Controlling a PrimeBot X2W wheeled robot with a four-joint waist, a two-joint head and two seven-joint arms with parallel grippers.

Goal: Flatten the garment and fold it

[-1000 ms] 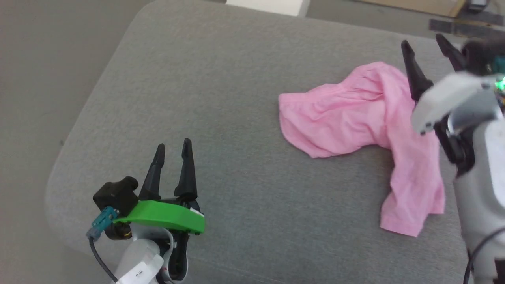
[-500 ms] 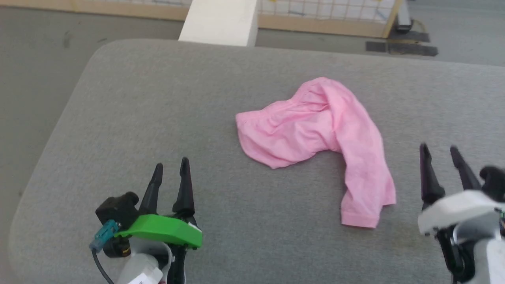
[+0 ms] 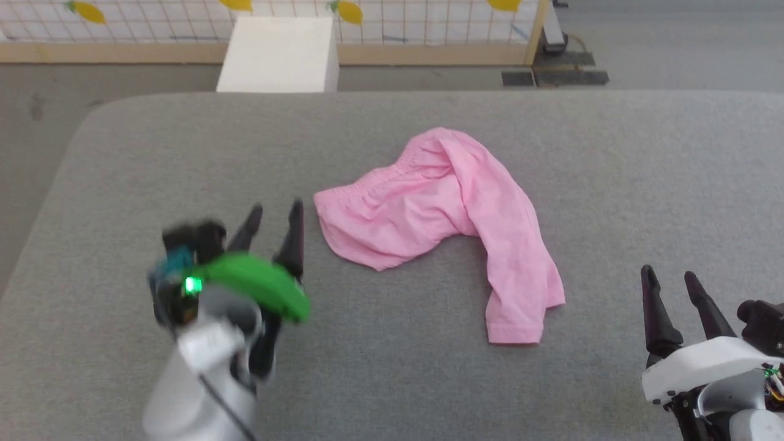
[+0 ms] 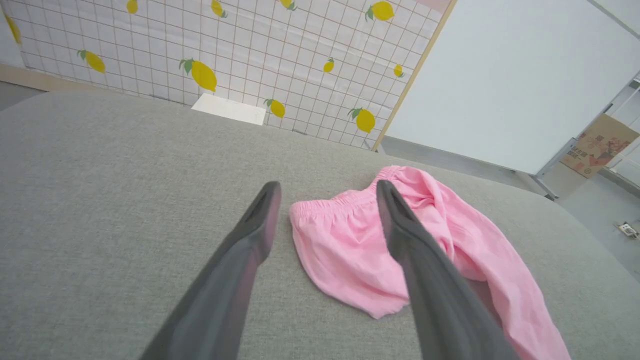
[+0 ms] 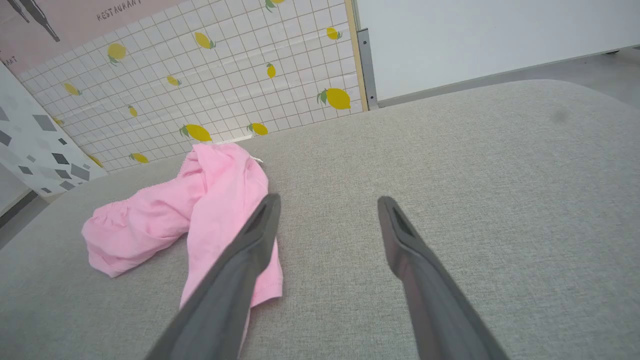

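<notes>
While a white block [image 3: 278,55] stands beyond the grey padded surface [image 3: 392,380], pink thin-fabric pants [image 3: 429,214] lie bent, waistband toward splayed left gripper [image 3: 275,208], hem toward splayed right gripper [image 3: 667,274].

Left claw [image 3: 276,206] and right claw [image 3: 667,272], both spread wide and empty.

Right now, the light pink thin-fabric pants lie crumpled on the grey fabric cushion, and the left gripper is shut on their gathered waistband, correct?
Not quite. The light pink thin-fabric pants do lie crumpled on the grey fabric cushion, but the left gripper is open: its fingers stand apart, holding nothing, beside the gathered waistband. The left wrist view shows it.
</notes>
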